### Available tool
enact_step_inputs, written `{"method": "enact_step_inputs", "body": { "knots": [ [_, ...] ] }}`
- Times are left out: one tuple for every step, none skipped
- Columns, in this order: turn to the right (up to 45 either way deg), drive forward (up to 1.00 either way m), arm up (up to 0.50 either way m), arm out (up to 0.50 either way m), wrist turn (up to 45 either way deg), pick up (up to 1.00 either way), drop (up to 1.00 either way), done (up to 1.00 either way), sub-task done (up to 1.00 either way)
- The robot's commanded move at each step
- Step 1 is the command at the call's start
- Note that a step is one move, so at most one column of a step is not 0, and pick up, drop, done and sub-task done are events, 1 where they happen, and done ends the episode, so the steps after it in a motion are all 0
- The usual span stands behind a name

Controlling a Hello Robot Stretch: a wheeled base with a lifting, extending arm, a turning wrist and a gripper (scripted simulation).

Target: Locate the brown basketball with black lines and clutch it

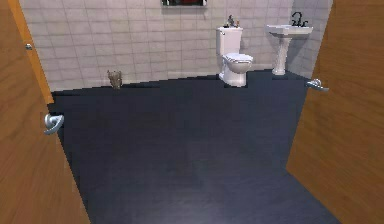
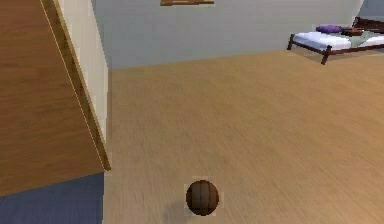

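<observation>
Ahead: bathroom, dark blue floor, white tiled back wall. White toilet against that wall, right of centre, with something small on its tank. White pedestal sink just right of the toilet, dark tap on top. Small bin on the floor at the wall's foot, well left of the toilet. A dark framed thing is cut off by the forward view's top edge; can't tell what it is. Wooden door panels flank the view: left door with a metal handle, right door with its own handle.

Arm side view: tan wood floor, plain grey wall at the back. Basketball, brown with black lines, sits on that wood floor at the bottom edge, about centre, alone, nothing touching it. A wooden door takes the left, with a strip of blue floor under it. Bed at top right, well apart from the ball: dark frame, white mattress, purple pillow.

Fingers: can't tell their state.
</observation>
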Motion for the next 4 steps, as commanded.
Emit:
{"method": "enact_step_inputs", "body": {
  "knots": [
    [0.0,0.0,0.18,0.0,0.0,0.0,0.0,0.0,0.0],
    [0.0,0.0,0.0,0.48,0.0,0.0,0.0,0.0,0.0],
    [0.0,0.0,0.0,0.0,45.0,0.0,0.0,0.0,0.0],
    [0.0,0.0,0.0,0.0,45.0,0.0,0.0,0.0,0.0]
  ]
}}
